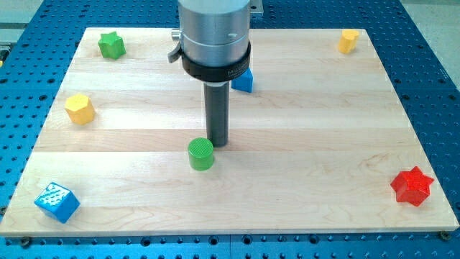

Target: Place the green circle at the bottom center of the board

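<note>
My tip [218,143], a bare rod with no pincer to open, seems to touch the light, stiff green circle [201,154] just below-left; I'd push its top edge.

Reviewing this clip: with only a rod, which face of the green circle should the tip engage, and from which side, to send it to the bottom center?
Engage the green circle on its upper side wall, coming from the view's top and slightly left. It stands upright and round, so an off-center push would likely make it slip sideways. My tip sits just at its upper right, which would nudge it leftward, while the bottom center lies down and slightly right.
</note>
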You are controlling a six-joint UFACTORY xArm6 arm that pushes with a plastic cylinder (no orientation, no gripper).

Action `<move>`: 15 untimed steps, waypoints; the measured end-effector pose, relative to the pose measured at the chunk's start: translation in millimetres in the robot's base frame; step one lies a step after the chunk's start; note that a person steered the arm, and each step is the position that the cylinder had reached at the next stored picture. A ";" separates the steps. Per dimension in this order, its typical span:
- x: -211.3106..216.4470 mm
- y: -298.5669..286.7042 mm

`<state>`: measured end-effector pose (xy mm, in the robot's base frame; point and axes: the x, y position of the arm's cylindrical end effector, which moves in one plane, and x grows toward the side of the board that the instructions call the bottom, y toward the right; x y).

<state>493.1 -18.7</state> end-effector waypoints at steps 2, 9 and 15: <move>16.4 -3.5; 96.1 -73.8; 101.3 36.5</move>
<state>594.4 17.8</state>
